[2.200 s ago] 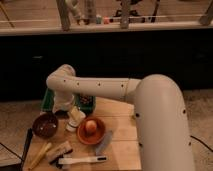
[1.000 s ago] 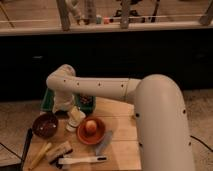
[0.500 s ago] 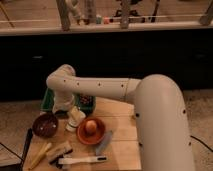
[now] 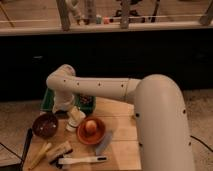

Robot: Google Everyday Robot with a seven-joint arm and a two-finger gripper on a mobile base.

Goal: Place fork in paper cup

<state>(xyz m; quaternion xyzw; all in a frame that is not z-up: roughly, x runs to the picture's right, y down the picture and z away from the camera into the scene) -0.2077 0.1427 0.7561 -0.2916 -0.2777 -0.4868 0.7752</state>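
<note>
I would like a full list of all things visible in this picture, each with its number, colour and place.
paper cup: 1, white, on the table between bowl and dish
bowl: 1, dark brown, left part of the table
dish: 1, orange, right of the cup, holding a round pale thing
container: 1, green, at the back of the table
black utensil: 1, at the left edge
yellow stick: 1, front left
white utensil: 1, at the front edge
flat piece: 1, grey-blue, right of the dish
table: 1, light wood
arm: 1, white, reaching in from the right
gripper: 1, white, close over the paper cup
</note>
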